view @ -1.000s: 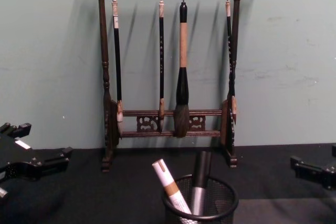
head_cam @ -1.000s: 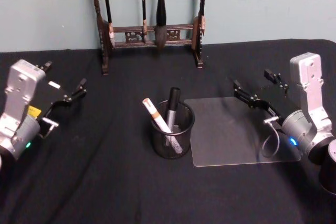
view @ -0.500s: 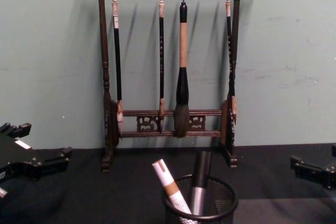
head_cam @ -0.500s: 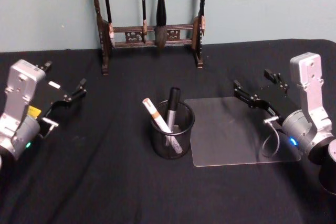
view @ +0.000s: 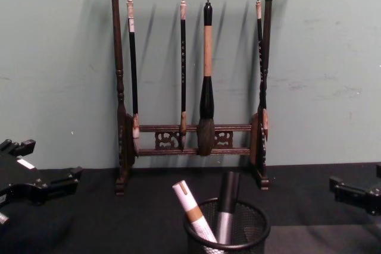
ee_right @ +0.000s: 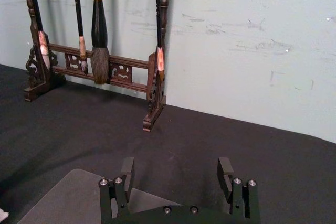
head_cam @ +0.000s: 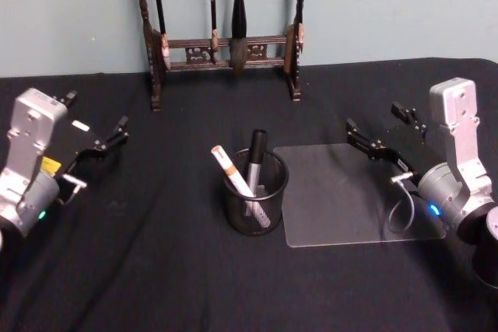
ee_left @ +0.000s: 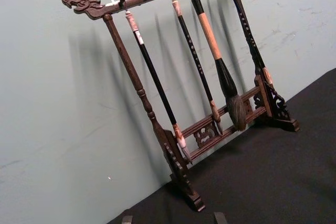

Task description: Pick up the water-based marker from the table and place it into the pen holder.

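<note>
The pen holder (head_cam: 257, 196), a round black mesh cup, stands mid-table and also shows low in the chest view (view: 227, 230). Two markers lean inside it: a white one with a brown band (head_cam: 230, 169) (view: 191, 209) and a dark one with a grey barrel (head_cam: 255, 157) (view: 226, 206). I cannot tell which is the water-based marker. My left gripper (head_cam: 98, 110) hangs open and empty at the far left, well away from the holder. At the far right my right gripper (head_cam: 372, 116) is open too, its fingers spread with nothing between them in the right wrist view (ee_right: 176, 166).
A tall dark wooden brush rack (head_cam: 226, 44) with several hanging brushes stands at the back against the wall. A clear plastic sheet (head_cam: 342, 200) lies flat just right of the holder. Black cloth (head_cam: 156, 270) covers the table.
</note>
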{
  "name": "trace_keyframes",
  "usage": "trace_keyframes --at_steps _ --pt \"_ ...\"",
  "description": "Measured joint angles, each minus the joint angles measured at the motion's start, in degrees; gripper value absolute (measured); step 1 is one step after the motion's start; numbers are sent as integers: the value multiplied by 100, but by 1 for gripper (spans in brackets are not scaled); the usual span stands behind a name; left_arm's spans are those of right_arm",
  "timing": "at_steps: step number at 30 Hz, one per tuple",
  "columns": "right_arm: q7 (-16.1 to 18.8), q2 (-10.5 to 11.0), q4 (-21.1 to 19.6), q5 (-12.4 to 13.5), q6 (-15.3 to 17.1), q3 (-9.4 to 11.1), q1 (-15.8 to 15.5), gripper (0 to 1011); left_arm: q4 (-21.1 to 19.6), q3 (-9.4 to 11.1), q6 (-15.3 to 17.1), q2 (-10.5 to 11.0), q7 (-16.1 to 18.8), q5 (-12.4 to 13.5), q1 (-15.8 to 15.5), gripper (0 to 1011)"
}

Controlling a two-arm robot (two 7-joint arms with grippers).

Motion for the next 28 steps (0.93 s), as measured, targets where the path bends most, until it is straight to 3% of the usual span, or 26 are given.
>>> trace_keyframes --at_steps 28 --pt "0 0 1 0 0 0 0 1002 0 0 0 0 0 0 0 1001"
